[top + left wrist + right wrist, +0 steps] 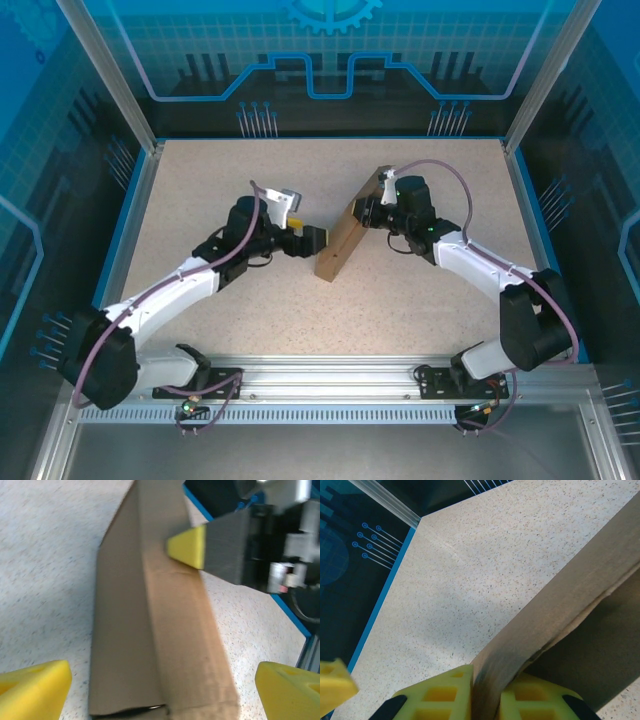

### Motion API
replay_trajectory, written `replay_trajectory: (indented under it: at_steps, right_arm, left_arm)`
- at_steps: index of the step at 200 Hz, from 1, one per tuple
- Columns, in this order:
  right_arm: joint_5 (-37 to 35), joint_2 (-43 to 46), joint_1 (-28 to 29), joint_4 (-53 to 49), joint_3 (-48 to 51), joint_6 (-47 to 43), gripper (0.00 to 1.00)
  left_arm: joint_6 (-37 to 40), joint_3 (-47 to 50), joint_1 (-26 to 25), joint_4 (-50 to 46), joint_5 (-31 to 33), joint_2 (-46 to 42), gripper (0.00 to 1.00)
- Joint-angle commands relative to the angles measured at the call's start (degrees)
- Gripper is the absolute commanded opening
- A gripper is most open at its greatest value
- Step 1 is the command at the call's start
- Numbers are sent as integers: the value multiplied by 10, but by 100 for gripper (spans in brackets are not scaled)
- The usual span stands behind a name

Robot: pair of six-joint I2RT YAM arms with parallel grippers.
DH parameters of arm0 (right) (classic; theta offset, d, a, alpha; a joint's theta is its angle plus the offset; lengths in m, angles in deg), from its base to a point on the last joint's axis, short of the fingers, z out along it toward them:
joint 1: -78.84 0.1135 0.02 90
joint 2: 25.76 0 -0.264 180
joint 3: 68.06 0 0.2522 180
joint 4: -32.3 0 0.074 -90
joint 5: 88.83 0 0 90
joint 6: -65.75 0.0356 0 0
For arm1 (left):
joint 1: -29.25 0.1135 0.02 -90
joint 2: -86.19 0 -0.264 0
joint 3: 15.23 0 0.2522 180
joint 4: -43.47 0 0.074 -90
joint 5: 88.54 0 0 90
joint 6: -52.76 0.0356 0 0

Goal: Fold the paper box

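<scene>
The left gripper (160,692) has its yellow fingers (30,690) spread wide, holding nothing. The plain brown corrugated cardboard box (150,630) stands on edge just ahead, between them. At its far side the right gripper (487,697) pinches one wall. If that lone pinch slips, I reckon the box topples and unfolds.

The paper box (348,232) stands on edge around the middle of the table (200,200), running diagonally from near-left to far-right. The left gripper (314,238) is just left of its near end. The right gripper (371,211) is at its far end, straddling a wall.
</scene>
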Motion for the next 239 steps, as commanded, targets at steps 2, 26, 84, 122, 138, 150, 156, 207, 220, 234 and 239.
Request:
replay_trajectory:
  at_steps: [2,26,84,122,138,150,156,207,220,234,239]
  right_arm:
    - [-28,-22,9,-66,9,-22,16]
    - [-27,-19,9,-66,10,-21,16]
    - [-29,-12,8,-63,19,-19,16]
    - [-24,-6,3,-63,16,-19,17]
    - [-15,-2,-1,-64,8,-22,19]
    - [-8,5,-4,-70,-2,-32,22]
    - [-3,9,-8,-75,-9,-37,25]
    - [27,61,-50,-180,-94,-210,48]
    - [34,68,-65,-227,-124,-286,51]
    - [40,65,-85,-259,-155,-360,53]
    - [51,61,-94,-264,-162,-378,53]
  left_arm:
    - [88,-16,-32,-26,68,16,96]
    - [136,-67,-79,-73,128,70,97]
    - [165,-116,-120,-90,169,141,93]
    - [188,-114,-120,-85,173,160,71]
    - [194,-109,-119,-83,172,159,60]
    - [206,-107,-118,-88,163,154,53]
    - [216,-107,-116,-93,160,152,50]
    - [330,-93,-63,-130,65,105,42]
    - [368,-89,-45,-136,23,94,43]
    - [397,-95,-24,-148,-16,92,43]
    - [406,-95,-17,-149,-30,92,43]
